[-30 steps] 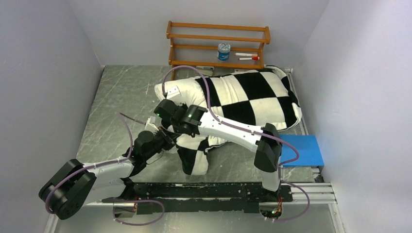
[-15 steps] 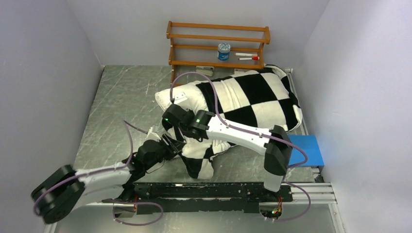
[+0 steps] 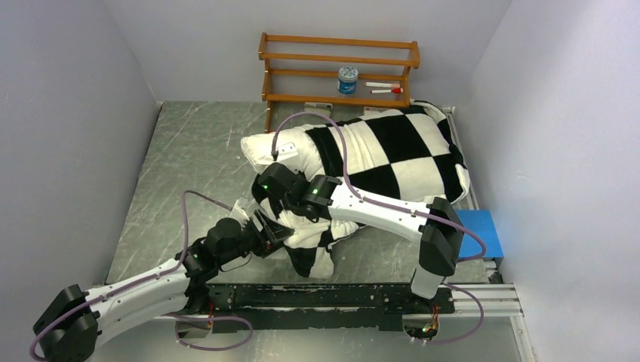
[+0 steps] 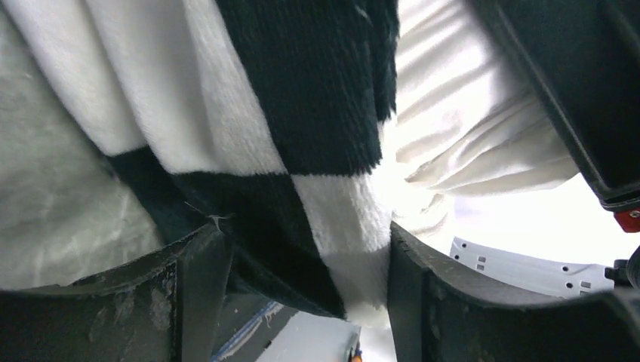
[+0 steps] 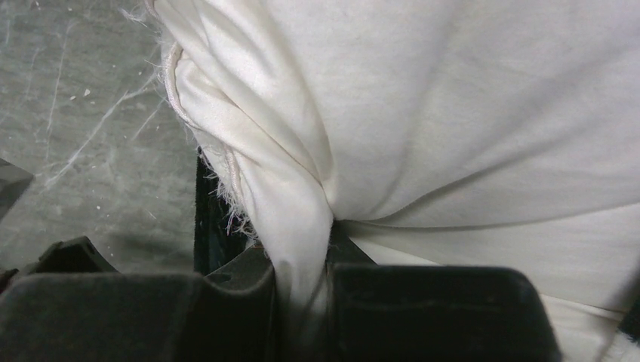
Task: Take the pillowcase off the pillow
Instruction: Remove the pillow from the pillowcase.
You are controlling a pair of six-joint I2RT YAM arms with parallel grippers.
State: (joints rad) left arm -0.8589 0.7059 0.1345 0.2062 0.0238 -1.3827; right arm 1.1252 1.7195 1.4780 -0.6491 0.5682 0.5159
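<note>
the fuzzy black-and-white checked pillowcase (image 3: 392, 147) covers most of the plump white pillow (image 3: 260, 143). the pillow lies on the scratched grey table (image 3: 189, 151) just in front of the wooden shelf (image 3: 340, 68), with its long side along the shelf. its bare wrinkly end points toward the shelf's left end. farther from the shelf, the left hand (image 4: 302, 264) is closing around a bunched pillowcase fold. the right hand (image 5: 302, 294) is closed on smooth white pillow cloth.

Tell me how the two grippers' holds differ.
The left gripper is still closing around the thick checked pillowcase; the right gripper pinches a thin fold of the plain white pillow. The left gripper is closed less far than the right gripper. Only the right one is shut on cloth.
</note>
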